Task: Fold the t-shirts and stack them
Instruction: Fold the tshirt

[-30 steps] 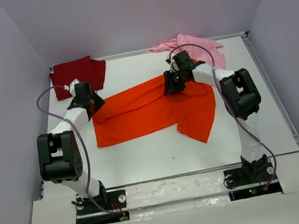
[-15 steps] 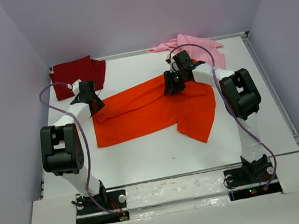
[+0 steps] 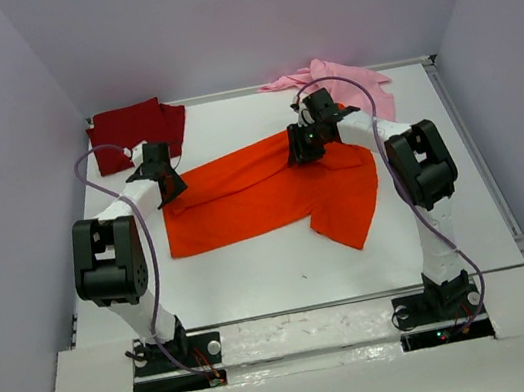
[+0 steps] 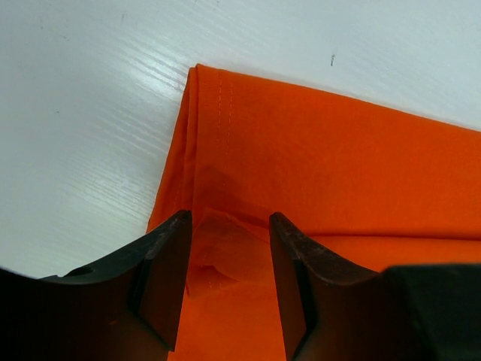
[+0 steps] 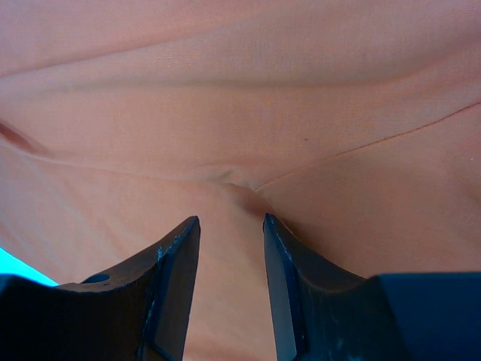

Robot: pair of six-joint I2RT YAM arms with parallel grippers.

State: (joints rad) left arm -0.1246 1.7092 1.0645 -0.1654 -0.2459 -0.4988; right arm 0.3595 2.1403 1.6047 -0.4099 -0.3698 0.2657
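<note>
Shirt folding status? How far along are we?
Done: dark red t-shirt looks roughly folded at the far left corner. In hand: orange t-shirt lies partly folded in the middle, left gripper and right gripper open over it. Left: pink t-shirt crumpled at the far right; nothing stacked.

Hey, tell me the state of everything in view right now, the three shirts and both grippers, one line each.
orange t-shirt: spread out in the middle, left edge doubled over, not neatly folded.
dark red t-shirt: far left corner, looks roughly folded.
pink t-shirt: crumpled at the far right, unfolded.
left gripper: open, over the orange shirt's left end.
right gripper: open, close over the orange cloth.
</note>
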